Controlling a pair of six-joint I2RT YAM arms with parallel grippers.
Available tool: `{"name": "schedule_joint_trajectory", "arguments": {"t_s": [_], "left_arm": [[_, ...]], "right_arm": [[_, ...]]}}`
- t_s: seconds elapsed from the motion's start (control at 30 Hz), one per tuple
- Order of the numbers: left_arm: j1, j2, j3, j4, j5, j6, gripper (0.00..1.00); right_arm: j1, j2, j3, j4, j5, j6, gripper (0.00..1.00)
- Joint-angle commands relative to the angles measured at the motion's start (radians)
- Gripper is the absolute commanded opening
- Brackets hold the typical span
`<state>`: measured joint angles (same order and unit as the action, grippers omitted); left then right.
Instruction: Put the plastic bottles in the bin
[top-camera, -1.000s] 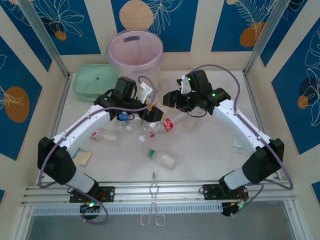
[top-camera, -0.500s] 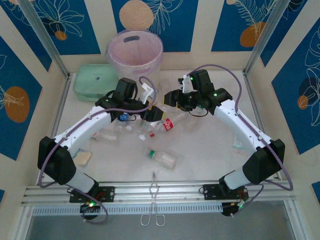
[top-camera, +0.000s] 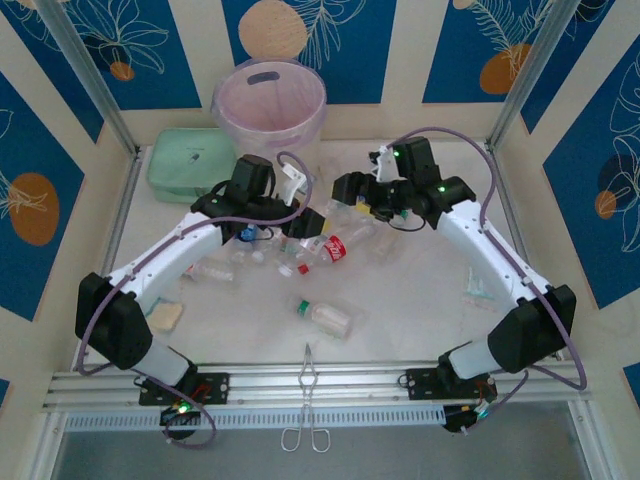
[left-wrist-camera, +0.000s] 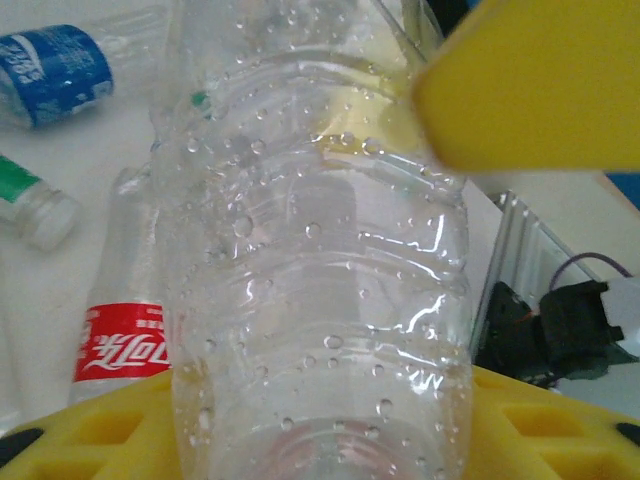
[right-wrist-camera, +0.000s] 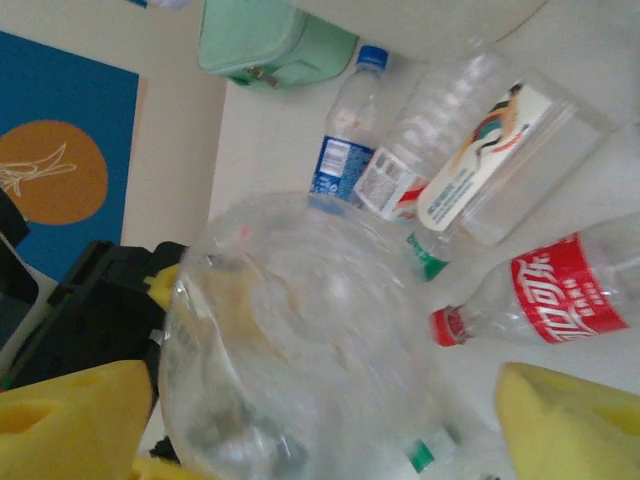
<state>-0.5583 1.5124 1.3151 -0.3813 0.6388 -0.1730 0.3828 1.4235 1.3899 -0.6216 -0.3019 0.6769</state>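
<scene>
Bottle (left-wrist-camera: 310, 280) mid-handover, I'd say (left jaws pinching it, right jaws spread wide), and next it needs carrying over the bin (top-camera: 290, 122).

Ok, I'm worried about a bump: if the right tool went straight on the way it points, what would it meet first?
Probably the clear bottle, its base facing the right tool between the open fingers; the left tool grips it. Depth is unclear.

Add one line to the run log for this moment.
left fingers: closed on clear bottle | right fingers: open, either side of same bottle | other bottles: lying on table | bin: far side
</scene>
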Motion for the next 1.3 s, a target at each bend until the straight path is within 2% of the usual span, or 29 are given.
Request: {"name": "schedule_joint_trajectory", "arguments": {"t_s": [0.0, 0.1, 0.17, 0.37, 0.47, 0.57, 0.7, 0.87, 1.1, 1.27], "left_arm": [[0.020, 0.013, 0.058, 0.037, -0.071, -0.031, 0.52], [0.043, 0.030, 0.117, 0.060, -0.120, -0.063, 0.48], [0.061, 0.044, 0.165, 0.071, -0.176, -0.077, 0.40], [0.129, 0.102, 0.382, 0.071, -0.187, -0.056, 0.23], [0.153, 0.132, 0.501, 0.027, -0.326, -0.029, 0.15], [0.197, 0.195, 0.626, -0.007, -0.455, -0.033, 0.00], [0.267, 0.287, 0.741, 0.029, -0.464, -0.096, 0.00], [0.306, 0.387, 0.870, 0.053, -0.509, -0.124, 0.00], [0.311, 0.578, 1.057, 0.022, -0.582, -0.093, 0.00], [0.307, 0.661, 1.100, -0.010, -0.583, -0.052, 0.00]], "right_arm": [[-0.046, -0.071, -0.025, -0.050, 0.006, 0.019, 0.99], [-0.093, -0.131, -0.046, -0.084, 0.049, 0.020, 0.99], [-0.124, -0.172, -0.072, -0.100, 0.070, 0.019, 0.99], [-0.166, -0.282, -0.148, -0.147, 0.104, 0.031, 0.99], [-0.171, -0.326, -0.184, -0.206, 0.182, 0.042, 0.99], [-0.185, -0.362, -0.216, -0.259, 0.252, 0.041, 0.99], [-0.188, -0.422, -0.257, -0.274, 0.289, 0.009, 0.99], [-0.199, -0.468, -0.286, -0.317, 0.317, -0.024, 0.99], [-0.240, -0.479, -0.350, -0.293, 0.285, -0.065, 0.99], [-0.261, -0.480, -0.365, -0.294, 0.278, -0.081, 0.99]]}}
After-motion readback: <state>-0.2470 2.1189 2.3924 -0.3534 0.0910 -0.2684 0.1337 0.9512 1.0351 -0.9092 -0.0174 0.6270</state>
